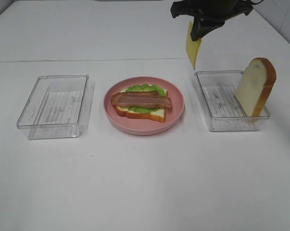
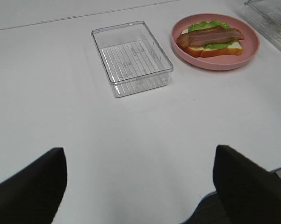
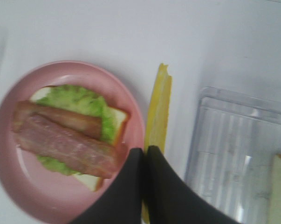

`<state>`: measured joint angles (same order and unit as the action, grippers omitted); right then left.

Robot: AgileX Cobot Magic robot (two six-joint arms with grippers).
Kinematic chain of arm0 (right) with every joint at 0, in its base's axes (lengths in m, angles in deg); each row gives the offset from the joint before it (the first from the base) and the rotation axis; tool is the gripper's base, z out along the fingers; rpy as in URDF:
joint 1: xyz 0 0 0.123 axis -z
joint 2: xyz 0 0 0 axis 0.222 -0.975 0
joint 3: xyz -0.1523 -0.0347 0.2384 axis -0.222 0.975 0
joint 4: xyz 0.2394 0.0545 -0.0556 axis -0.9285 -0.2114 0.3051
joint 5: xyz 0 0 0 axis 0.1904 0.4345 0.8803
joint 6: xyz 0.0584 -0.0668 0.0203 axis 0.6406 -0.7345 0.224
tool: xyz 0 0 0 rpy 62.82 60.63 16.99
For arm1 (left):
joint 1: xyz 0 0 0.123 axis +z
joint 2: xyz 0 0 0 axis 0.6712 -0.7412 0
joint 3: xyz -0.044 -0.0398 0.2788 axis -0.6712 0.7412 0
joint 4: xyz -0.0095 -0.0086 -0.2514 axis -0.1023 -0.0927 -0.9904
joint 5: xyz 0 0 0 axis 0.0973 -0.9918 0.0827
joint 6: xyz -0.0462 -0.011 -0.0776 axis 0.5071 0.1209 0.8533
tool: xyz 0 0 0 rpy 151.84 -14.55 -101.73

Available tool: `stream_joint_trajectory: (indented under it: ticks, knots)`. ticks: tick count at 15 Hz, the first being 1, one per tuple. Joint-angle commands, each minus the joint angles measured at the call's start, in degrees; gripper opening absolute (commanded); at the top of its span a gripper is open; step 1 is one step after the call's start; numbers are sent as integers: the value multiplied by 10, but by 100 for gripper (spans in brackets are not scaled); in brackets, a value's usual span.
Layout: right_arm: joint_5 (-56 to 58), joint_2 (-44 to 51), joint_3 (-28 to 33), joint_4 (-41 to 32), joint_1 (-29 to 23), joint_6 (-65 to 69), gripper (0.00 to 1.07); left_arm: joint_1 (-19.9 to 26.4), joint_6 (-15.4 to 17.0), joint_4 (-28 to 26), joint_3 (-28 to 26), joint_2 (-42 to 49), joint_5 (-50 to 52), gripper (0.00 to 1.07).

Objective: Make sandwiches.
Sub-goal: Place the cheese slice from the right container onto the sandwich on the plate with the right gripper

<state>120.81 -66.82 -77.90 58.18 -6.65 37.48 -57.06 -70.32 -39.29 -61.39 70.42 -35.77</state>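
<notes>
The open sandwich lies on the pink plate: a bread slice, green lettuce and bacon strips on top. My right gripper hangs high behind the plate's right side, shut on a thin yellow cheese slice that dangles from it. The right wrist view shows the gripper pinching the cheese edge-on, between the plate and the right tray. A second bread slice leans upright in that tray. My left gripper is open and holds nothing, well back from the sandwich.
A clear tray sits left of the plate with nothing in it. The right clear tray holds only the standing bread slice. Everything rests on a white table; a seam line runs across it behind the trays.
</notes>
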Motion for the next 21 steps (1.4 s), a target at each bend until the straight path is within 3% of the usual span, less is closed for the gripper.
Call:
stream_joint_trajectory:
  ticks: [1, 6, 11, 16, 21]
  knots:
    - [5, 1, -2, -160, -2, -95, 0, 2, 0, -2, 2, 8, 6, 81]
    - [-8, -10, 48, -370, -2, -206, 0, 2, 0, -2, 2, 8, 6, 81]
    - [-10, -60, 49, -482, -24, -252, 0, 2, 0, -2, 2, 8, 6, 81]
    - [-56, -109, 49, -477, -42, -247, 0, 2, 0, -2, 2, 8, 6, 81]
    - [-85, -109, 49, -355, -41, -158, 0, 2, 0, -2, 2, 8, 6, 81]
